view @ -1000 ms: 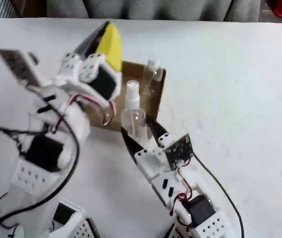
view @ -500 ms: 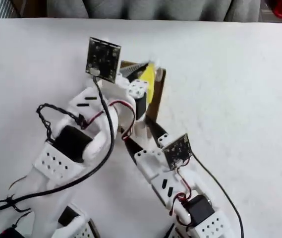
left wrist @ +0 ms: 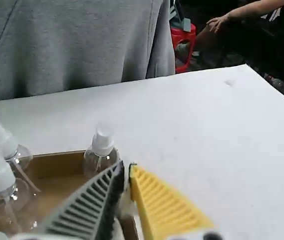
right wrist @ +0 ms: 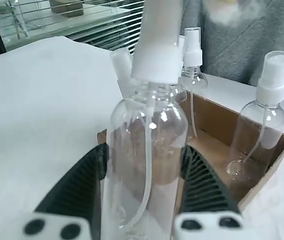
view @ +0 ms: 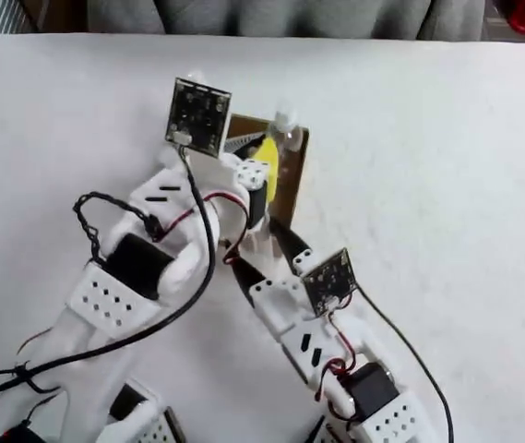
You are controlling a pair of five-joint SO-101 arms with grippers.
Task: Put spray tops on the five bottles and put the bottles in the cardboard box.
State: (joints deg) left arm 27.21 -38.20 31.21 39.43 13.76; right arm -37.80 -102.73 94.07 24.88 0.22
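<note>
The surface (view: 447,138) is overlooked from above; the cardboard box (right wrist: 216,117) is framed closely, low, by both wrist views.

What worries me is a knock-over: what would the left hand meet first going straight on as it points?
Probably the capped bottle standing in the box, just past the left hand. Depth is unclear, so it might pass above its top.

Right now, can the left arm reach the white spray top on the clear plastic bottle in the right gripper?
Probably yes: the left gripper hangs over that bottle and spray top; nothing visible blocks it.
</note>
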